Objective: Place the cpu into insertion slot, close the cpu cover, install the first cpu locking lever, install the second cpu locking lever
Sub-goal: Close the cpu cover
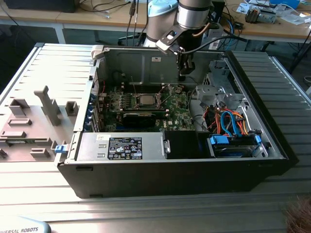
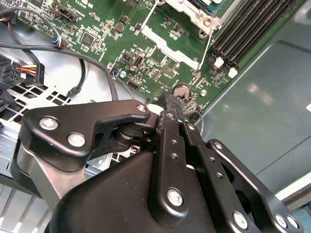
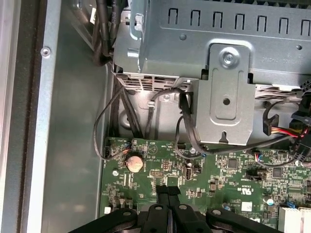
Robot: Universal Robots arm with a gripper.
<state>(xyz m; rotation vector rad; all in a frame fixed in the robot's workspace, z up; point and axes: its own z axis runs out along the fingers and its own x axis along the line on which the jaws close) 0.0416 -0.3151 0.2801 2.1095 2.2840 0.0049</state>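
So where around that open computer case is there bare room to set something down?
The ribbed grey metal table is bare in front of the black computer case. Inside it is crowded: green motherboard, orange and blue cables.

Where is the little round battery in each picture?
Exterior view: battery at the far edge of the board, by the claw.
Second wrist view: battery just beyond the claw.
First wrist view: battery near the board's corner.
Shared landmark: the green board.
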